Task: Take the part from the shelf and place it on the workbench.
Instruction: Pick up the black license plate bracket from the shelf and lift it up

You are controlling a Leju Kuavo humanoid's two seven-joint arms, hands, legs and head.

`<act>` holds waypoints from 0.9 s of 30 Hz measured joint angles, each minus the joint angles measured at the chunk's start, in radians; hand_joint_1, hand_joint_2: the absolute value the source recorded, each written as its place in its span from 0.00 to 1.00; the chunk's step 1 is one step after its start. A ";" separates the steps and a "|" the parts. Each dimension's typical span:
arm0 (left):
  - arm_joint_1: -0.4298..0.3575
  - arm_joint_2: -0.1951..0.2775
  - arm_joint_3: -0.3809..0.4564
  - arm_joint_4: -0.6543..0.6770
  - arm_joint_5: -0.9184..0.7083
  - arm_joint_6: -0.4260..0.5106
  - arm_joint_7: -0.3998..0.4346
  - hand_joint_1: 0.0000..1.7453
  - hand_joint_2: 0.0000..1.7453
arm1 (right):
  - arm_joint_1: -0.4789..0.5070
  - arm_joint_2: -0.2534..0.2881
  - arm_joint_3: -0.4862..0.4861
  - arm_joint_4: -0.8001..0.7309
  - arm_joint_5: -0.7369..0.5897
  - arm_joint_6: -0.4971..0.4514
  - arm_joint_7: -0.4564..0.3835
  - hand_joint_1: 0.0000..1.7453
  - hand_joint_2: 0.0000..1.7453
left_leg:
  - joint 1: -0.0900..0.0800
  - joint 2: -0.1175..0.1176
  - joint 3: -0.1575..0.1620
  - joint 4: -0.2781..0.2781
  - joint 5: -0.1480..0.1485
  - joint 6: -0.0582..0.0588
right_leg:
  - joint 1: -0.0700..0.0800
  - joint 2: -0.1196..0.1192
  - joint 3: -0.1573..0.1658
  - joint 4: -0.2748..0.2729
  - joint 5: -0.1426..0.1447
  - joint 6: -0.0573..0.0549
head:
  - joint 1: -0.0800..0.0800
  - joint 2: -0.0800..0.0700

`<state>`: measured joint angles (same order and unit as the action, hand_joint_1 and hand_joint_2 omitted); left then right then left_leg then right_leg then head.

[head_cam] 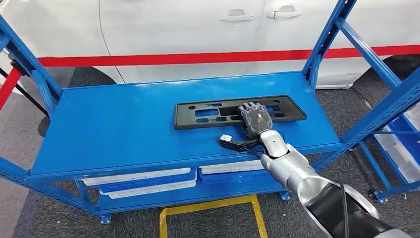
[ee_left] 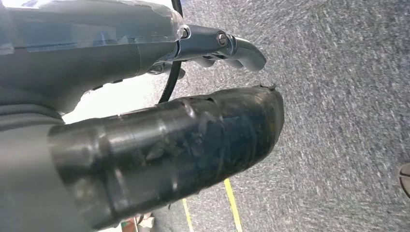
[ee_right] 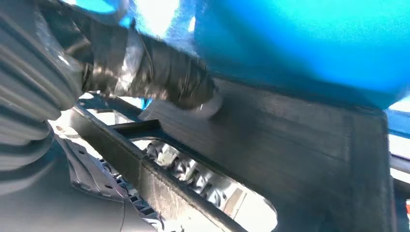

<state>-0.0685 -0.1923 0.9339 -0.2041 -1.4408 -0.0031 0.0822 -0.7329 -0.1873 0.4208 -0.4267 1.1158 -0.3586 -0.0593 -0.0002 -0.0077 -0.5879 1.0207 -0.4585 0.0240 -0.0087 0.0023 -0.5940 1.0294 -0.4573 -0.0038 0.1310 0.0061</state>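
One part [head_cam: 208,115] under right robot hand [head_cam: 256,119]

Long flat black plastic part with cutouts [head_cam: 240,112] lies on the top deck of the blue metal shelf [head_cam: 124,124], right of centre, lengthwise. Right hand [head_cam: 256,119] rests on part's right half, reaching from the front edge. White and blue bins [head_cam: 143,179] on lower level. White car [head_cam: 198,29] behind shelf.

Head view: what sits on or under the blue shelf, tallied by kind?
Black plastic part on the top deck, under the right hand: 1
Blue and white storage bins on the lower level: 5 visible
Total: 6
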 joint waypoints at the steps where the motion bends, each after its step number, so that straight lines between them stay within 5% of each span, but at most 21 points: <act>1: 0.000 0.000 0.000 0.000 0.000 0.000 0.000 0.00 0.00 | 0.000 0.000 0.000 0.000 0.000 0.000 0.000 1.00 1.00 | 0.000 0.000 0.000 0.000 0.000 0.001 | 0.000 0.000 0.000 0.000 0.000 0.001 | 0.000 0.000; 5: -0.001 0.000 0.000 0.000 0.000 0.000 -0.001 0.00 0.00 | 0.000 0.000 0.000 0.002 0.000 0.000 -0.002 1.00 1.00 | -0.002 0.000 0.000 0.000 -0.001 0.003 | -0.002 0.000 0.001 -0.002 0.001 0.005 | 0.000 0.000; 9: 0.000 0.000 0.000 0.000 0.002 0.000 -0.005 0.00 1.00 | 0.000 0.000 0.000 0.002 0.001 0.000 -0.004 1.00 1.00 | -0.003 0.000 0.000 0.001 -0.002 0.005 | -0.003 0.000 0.001 -0.003 0.000 0.009 | 0.000 0.000; 27: 0.000 0.000 0.019 0.000 0.037 -0.004 -0.049 0.00 1.00 | 0.003 -0.004 -0.007 0.002 0.003 -0.002 -0.032 1.00 1.00 | -0.002 0.001 0.001 0.001 -0.002 0.007 | -0.002 0.000 0.001 -0.003 -0.001 0.012 | 0.000 0.000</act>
<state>-0.0686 -0.1923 0.9525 -0.2041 -1.4033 -0.0070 0.0336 -0.7302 -0.1915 0.4136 -0.4250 1.1192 -0.3607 -0.0917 -0.0018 -0.0071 -0.5872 1.0213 -0.4609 0.0306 -0.0104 0.0027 -0.5933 1.0265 -0.4584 0.0077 0.1308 0.0061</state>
